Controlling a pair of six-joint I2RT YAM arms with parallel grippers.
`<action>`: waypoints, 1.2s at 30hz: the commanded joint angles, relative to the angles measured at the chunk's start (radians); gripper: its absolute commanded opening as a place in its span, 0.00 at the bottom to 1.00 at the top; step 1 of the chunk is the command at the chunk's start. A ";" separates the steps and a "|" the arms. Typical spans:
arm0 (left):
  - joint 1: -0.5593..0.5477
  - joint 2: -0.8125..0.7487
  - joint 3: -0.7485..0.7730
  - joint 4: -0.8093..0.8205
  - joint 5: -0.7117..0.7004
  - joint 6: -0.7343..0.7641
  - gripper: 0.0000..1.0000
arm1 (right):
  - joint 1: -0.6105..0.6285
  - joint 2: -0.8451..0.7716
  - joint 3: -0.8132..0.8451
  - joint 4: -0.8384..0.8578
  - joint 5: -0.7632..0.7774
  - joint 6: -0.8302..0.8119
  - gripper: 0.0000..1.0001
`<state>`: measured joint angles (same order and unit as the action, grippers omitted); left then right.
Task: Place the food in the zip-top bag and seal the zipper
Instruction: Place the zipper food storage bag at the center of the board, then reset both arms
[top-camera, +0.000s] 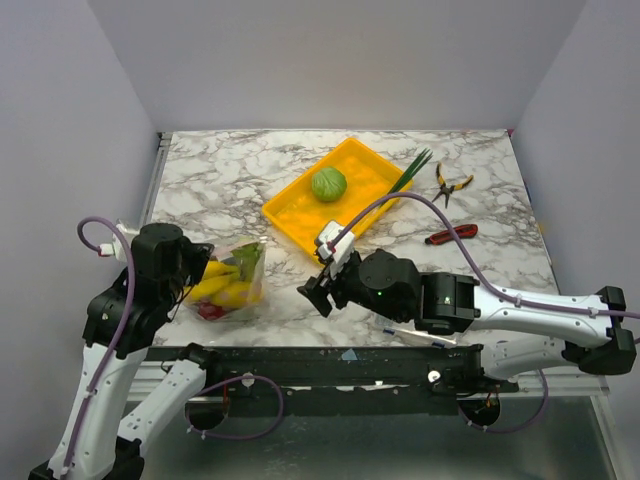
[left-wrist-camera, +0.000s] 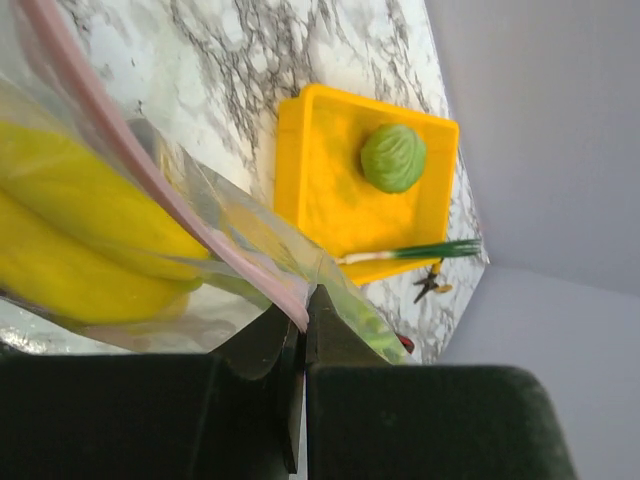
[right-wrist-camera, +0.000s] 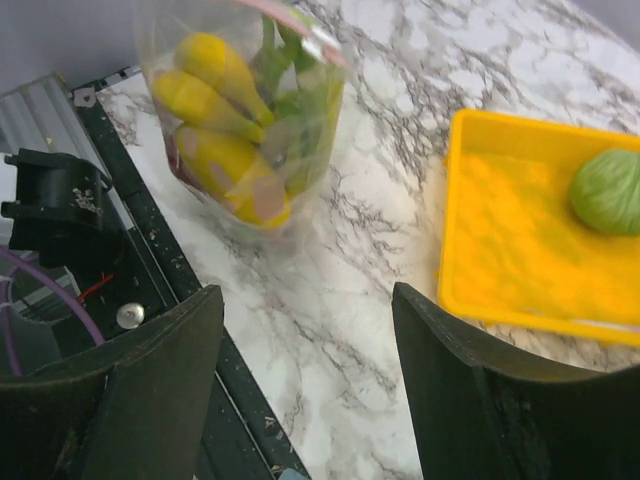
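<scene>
Top external shows the left pincer (top-camera: 200, 267) at the near left of the marble surface (top-camera: 230, 180), closed on the mouth edge of the zip-top bag (top-camera: 232, 278). In the left wrist view its jaws are pressed together on the end of the pink zipper (left-wrist-camera: 150, 180); we cannot tell whether the strip is sealed along its length. The bag hangs above the surface from that pincer. Inside it are yellow bananas (right-wrist-camera: 215, 110), green leafy pieces (right-wrist-camera: 300, 110) and a red piece (top-camera: 210, 311) low in the bag.

The right pincer (top-camera: 318, 292) hangs over bare marble between the bag and the yellow tray (top-camera: 300, 215). In the right wrist view its fingers (right-wrist-camera: 150, 380) stand wide apart with nothing between them.

A green leafy ball (top-camera: 328, 184) sits in the tray, and a leek (top-camera: 412, 168) lies across the tray's far right edge. The pliers (top-camera: 450, 183) and the red utility knife (top-camera: 452, 233) lie to the right of the tray, apart from it.
</scene>
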<state>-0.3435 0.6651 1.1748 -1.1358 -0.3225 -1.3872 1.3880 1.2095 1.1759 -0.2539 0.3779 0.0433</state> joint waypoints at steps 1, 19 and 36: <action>0.021 0.038 -0.022 0.085 -0.151 0.037 0.00 | -0.002 -0.043 -0.036 -0.111 0.119 0.178 0.71; 0.264 0.296 0.086 0.185 -0.005 0.195 0.94 | -0.002 -0.321 -0.101 -0.324 0.450 0.410 0.91; 0.264 0.000 0.158 0.575 0.572 0.652 0.98 | -0.002 -0.395 0.047 -0.313 0.590 0.281 0.99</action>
<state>-0.0849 0.7761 1.3426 -0.7544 0.0521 -0.8967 1.3865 0.8219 1.1828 -0.5804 0.8932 0.3779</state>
